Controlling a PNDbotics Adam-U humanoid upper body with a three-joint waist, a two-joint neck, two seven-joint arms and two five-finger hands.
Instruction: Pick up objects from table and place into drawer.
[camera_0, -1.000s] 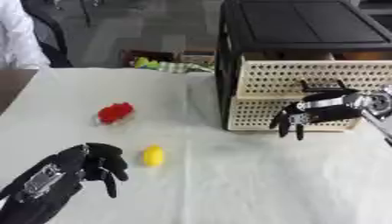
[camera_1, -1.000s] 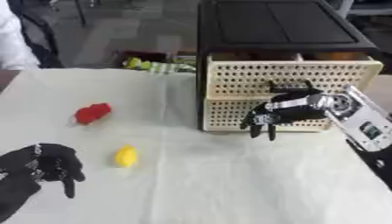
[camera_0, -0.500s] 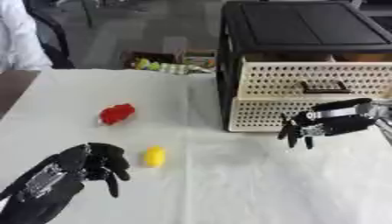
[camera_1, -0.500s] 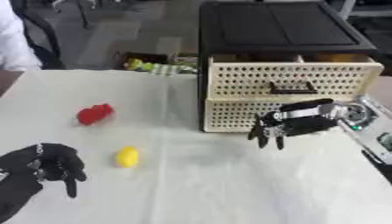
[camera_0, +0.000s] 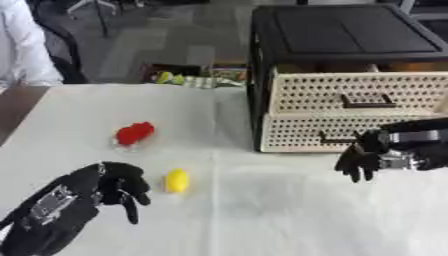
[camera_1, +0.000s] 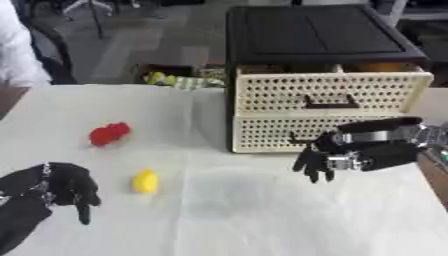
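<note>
A red object (camera_0: 134, 133) lies on the white table (camera_0: 262, 215) left of centre, with a small yellow object (camera_0: 177, 180) nearer to me. The black cabinet (camera_0: 350, 35) at the back right holds two cream perforated drawers. The upper drawer (camera_1: 332, 92) stands pulled out a little, and the lower drawer (camera_1: 271, 132) is in. My right hand (camera_1: 350, 155) hangs just in front of the lower drawer, fingers pointing down and relaxed, holding nothing. My left hand (camera_0: 96, 187) hovers at the lower left beside the yellow object, fingers drooping and empty.
Behind the table's far edge, a box (camera_0: 188, 77) with yellow-green items sits on the floor. A person in white (camera_0: 22, 45) stands at the far left corner. Bare tabletop stretches between my two hands.
My right hand has moved up and away from the drawer fronts and drawn back to the right. The left hand and both objects have stayed put.
</note>
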